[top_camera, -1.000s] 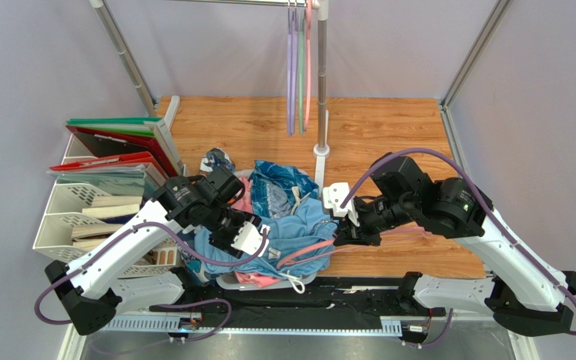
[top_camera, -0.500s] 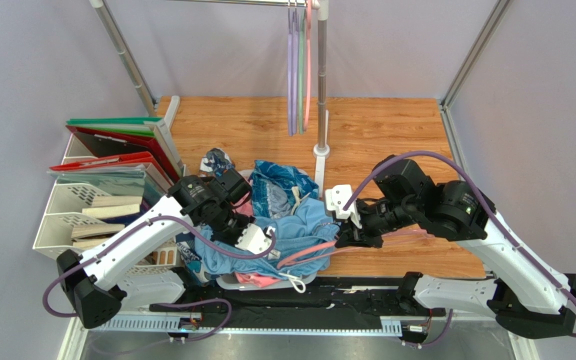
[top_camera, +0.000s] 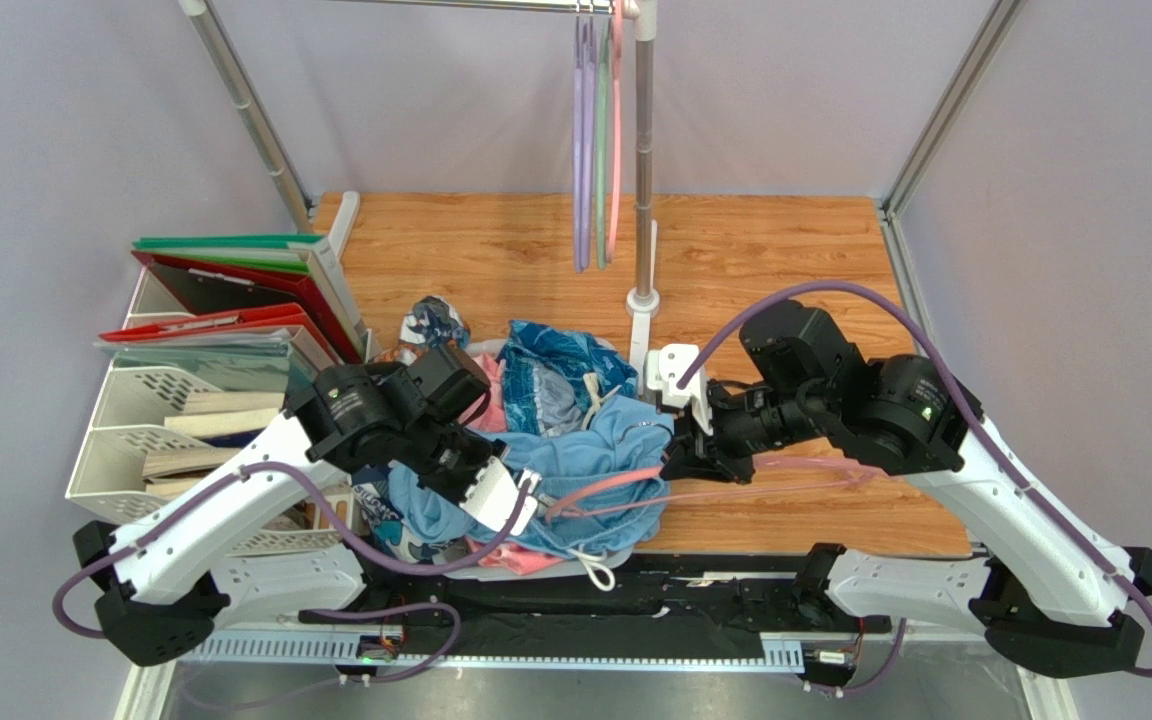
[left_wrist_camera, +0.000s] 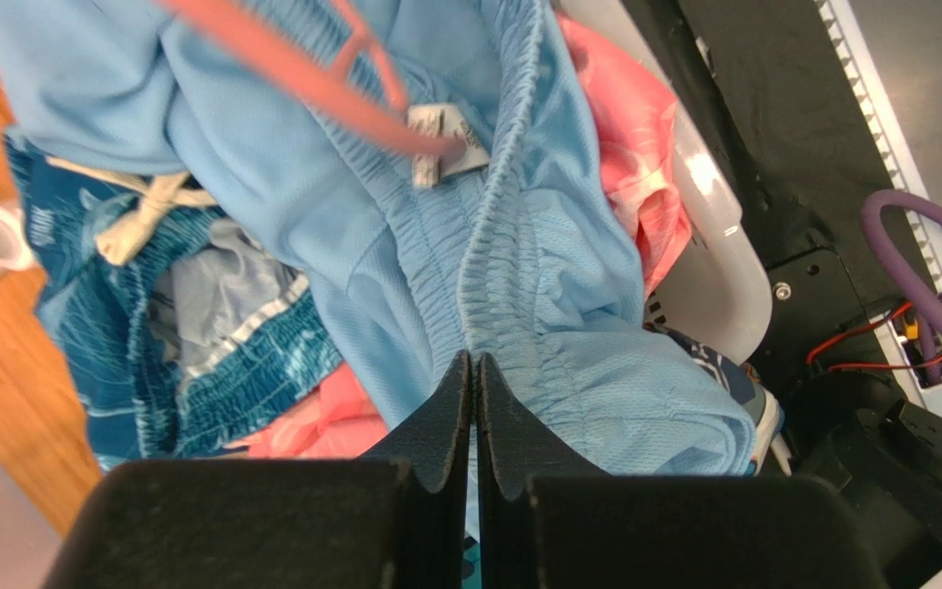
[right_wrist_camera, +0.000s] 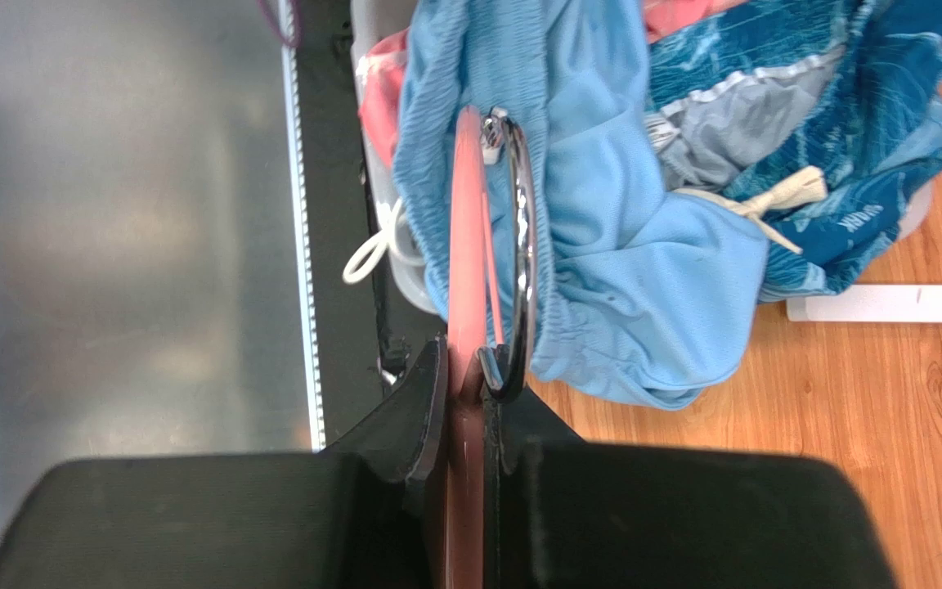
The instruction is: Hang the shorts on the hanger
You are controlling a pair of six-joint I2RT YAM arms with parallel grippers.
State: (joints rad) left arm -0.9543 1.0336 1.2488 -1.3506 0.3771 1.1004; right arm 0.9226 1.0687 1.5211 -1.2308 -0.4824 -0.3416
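On the desk (top_camera: 778,270), the shorts (top_camera: 597,443) are heaped, with the hanger (top_camera: 605,488) across them clamped by the right end effector (right_wrist_camera: 465,368). Their waistband (left_wrist_camera: 494,246) has just been gripped by the left end effector (left_wrist_camera: 474,368), wide a second ago, so stretching can be begun

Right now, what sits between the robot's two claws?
In the top view, the light-blue shorts fill the gap between the left gripper and the right gripper, with the pink hanger lying across them.

White arms (top_camera: 222,518), black joints (top_camera: 913,413), purple cables (top_camera: 838,288), black left hand (left_wrist_camera: 474,368) and right hand (right_wrist_camera: 464,368)
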